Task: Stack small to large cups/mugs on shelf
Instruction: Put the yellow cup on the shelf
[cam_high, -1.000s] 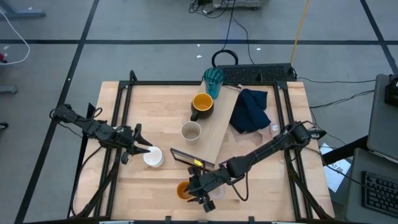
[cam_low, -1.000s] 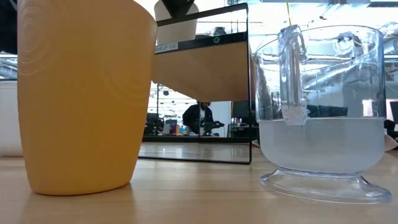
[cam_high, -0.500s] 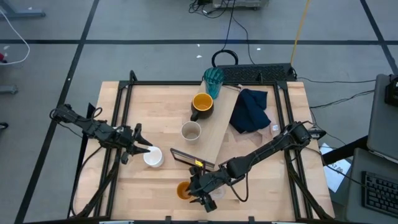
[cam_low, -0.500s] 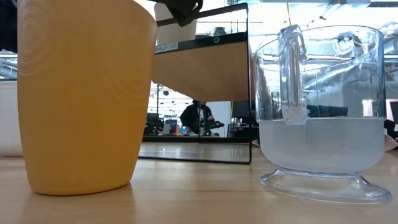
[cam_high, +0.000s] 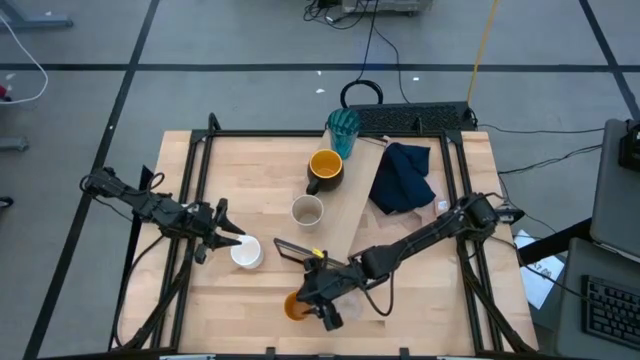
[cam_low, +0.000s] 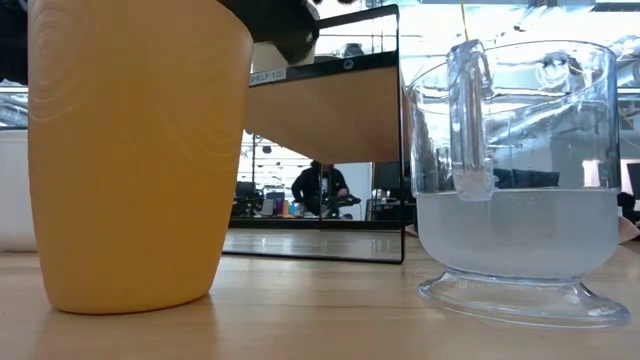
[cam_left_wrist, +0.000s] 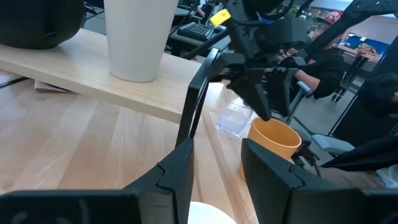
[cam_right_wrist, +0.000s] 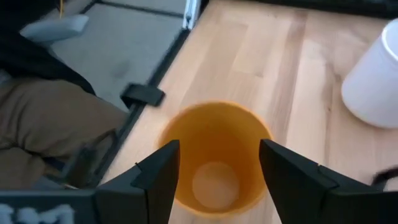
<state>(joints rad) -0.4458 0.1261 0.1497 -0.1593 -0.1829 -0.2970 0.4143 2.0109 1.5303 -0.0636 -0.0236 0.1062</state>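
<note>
The orange cup (cam_high: 293, 306) stands upright near the table's front edge, with the small clear glass (cam_low: 515, 170) beside it. My right gripper (cam_right_wrist: 216, 152) is open above the orange cup (cam_right_wrist: 214, 180), one finger on each side of its rim, pointing down. My left gripper (cam_high: 238, 241) is open at the white mug (cam_high: 247, 253), whose rim (cam_left_wrist: 211, 214) shows between its fingers. The beige cup (cam_high: 307, 211), the dark mug with yellow inside (cam_high: 325, 168) and the teal tumbler (cam_high: 342, 130) stand in a row on the light-wood shelf (cam_high: 352, 215). My left gripper comes level from the table's left at the white mug's rim (cam_left_wrist: 211, 214). Whether its fingers touch the rim, I cannot tell.
A navy cloth (cam_high: 403, 178) lies at the shelf's right side. The shelf's dark end edge (cam_left_wrist: 194, 106) stands between the white mug and the orange cup. A person shows beyond the table in the wrist views.
My right gripper has moved a little toward the far edge, over the orange cup. In the low view its dark fingers have come down behind the cup's rim. The cups have stayed where they were.
</note>
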